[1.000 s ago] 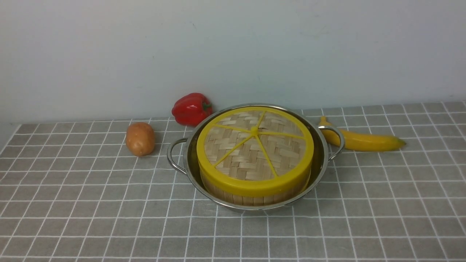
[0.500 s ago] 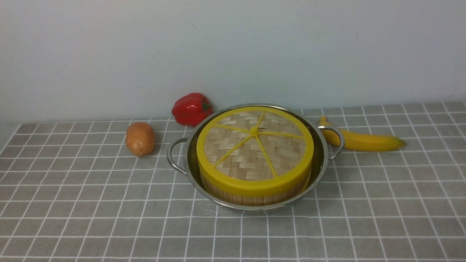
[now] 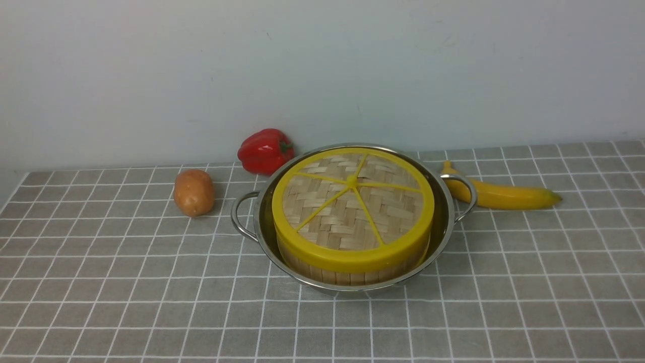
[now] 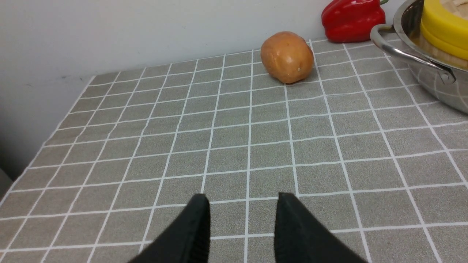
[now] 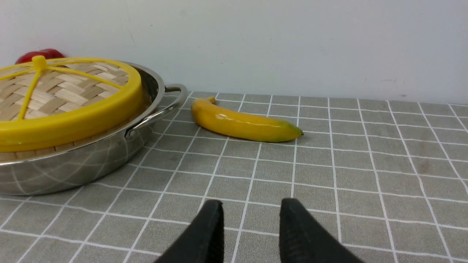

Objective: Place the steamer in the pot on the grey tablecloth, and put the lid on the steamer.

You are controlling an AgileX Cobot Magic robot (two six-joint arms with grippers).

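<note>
Both my pincers, left (image 4: 241,219) and right (image 5: 250,226), hang apart and hold nothing, low in their frames, while the lid (image 3: 352,201) sits on the steamer (image 3: 347,275) inside the pot (image 3: 446,222), mid-frame on the grey tablecloth (image 3: 126,282).

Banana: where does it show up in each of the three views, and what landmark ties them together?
Front view: the banana lies right of the pot, behind its right handle.
Left wrist view: not in it.
Right wrist view: the banana lies mid-frame, beside the pot handle.
Shared landmark: the pot, visible in all three.
</note>
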